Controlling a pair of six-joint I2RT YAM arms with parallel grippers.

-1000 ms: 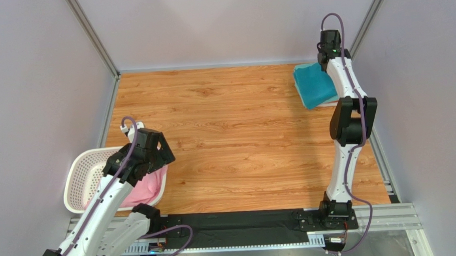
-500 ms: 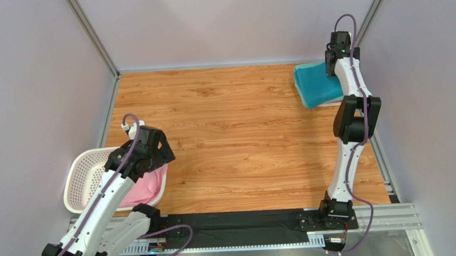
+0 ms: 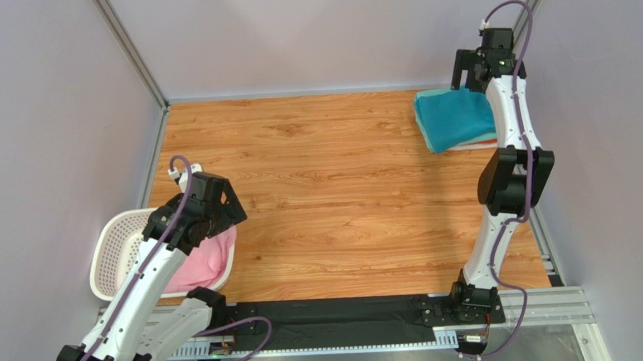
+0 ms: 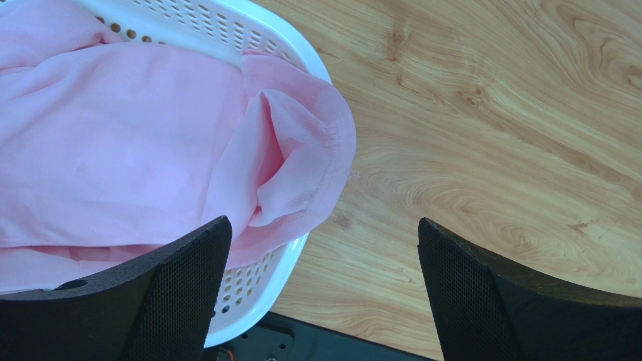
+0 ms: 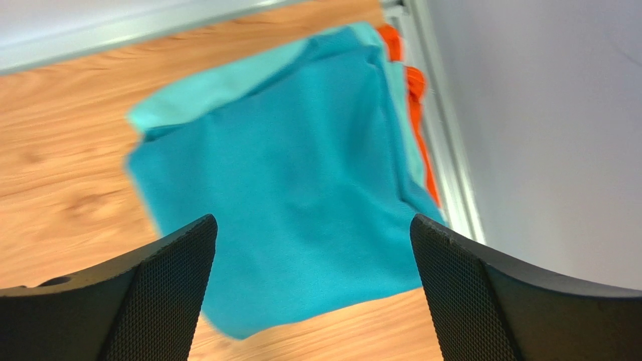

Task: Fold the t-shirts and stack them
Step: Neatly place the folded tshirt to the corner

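The right gripper (image 5: 313, 222) is hovering, jaws wide apart and empty, over the folded stack at the wooden table's (image 3: 325, 189) two o'clock corner. The deep teal t-shirt (image 5: 294, 195) is lying on top, with the mint green t-shirt (image 5: 203, 94) and the orange t-shirt (image 5: 416, 83) peeking out beneath. Three tees look done, so the pink t-shirt (image 4: 113, 150) seems next. It is sitting crumpled in the white lattice basket (image 4: 226, 30) at eight o'clock, one fold draping over the rim. The left gripper (image 4: 322, 226), also apart and empty, is hovering there. The next move is calling for pinching that fold and lifting it onto open wood.
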